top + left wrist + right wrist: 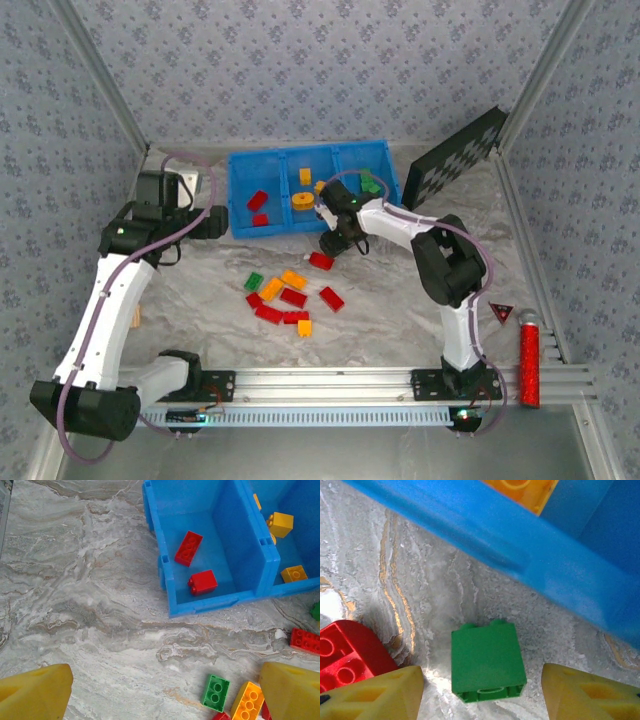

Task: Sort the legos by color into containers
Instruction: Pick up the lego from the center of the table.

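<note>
From above: blue tray (238,190) toward the far side of the marble table (400,300), holding two red bricks (258,200) in its left compartment, orange-yellow pieces (303,200) in the middle one, a green piece (368,183) in the right one. Left gripper (215,222) just beside the tray's left end, right gripper (335,243) low over the table just in front of the tray. Loose pile of legos (293,297) lying in front of the tray, apart from it. From the left wrist: jaws spread wide, grasping nothing, bare marble between the yellow fingers (35,692); ahead, the tray's front corner with both red bricks on its floor; pile's green brick (216,692) in front of the tray. From the right wrist: jaws released, clamping nothing; single green brick (487,662) lying on the marble between the fingertips (375,695), a gap on each side, just in front of the tray's wall; lone red brick (345,652) close beside one finger.
</note>
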`<state>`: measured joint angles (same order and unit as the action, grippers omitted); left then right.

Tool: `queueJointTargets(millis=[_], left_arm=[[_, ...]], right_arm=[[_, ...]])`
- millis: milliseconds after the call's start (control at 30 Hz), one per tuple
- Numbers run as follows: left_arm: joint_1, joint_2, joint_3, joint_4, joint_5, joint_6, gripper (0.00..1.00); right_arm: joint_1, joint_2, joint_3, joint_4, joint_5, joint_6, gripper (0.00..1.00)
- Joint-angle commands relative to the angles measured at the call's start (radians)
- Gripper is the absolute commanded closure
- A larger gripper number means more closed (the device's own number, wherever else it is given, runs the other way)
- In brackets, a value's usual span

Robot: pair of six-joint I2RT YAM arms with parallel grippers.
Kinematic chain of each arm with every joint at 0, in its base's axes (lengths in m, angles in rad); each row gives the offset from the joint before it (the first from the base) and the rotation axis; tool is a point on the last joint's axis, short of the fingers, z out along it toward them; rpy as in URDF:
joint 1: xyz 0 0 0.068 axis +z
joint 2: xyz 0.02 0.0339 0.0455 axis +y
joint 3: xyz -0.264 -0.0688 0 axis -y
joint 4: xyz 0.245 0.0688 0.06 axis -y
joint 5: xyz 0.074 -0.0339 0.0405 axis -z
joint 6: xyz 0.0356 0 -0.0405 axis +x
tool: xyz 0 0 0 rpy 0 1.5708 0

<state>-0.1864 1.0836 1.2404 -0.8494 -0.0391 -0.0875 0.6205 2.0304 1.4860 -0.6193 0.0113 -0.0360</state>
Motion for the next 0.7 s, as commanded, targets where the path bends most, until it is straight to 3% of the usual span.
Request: queueJointTargets(millis=[0,200,433,667], left_arm=[[-0.005,-0.004,0.001,0.007,-0.008,0.009,0.04],[-0.004,-0.001,0.004,0.006,-0.016,0.011,0.04],[-0.004,0.004,0.008,-0.002,-0.015,0.009,0.04],[-0.010,0.046,0.036,-0.074,0.053,-0.044,0.04]], right_arm=[[-0.009,0.032,0.043,-0.011,-0.013,-0.022,0.40],[-0.019,0.053,0.047,-0.038,-0.006,-0.012,0.59],[-0.031,0.004,0.014,-0.060,-0.013,-0.012,0.65],[-0.098,-0.223,-0.034,-0.103,-0.015,0.039,0.69]])
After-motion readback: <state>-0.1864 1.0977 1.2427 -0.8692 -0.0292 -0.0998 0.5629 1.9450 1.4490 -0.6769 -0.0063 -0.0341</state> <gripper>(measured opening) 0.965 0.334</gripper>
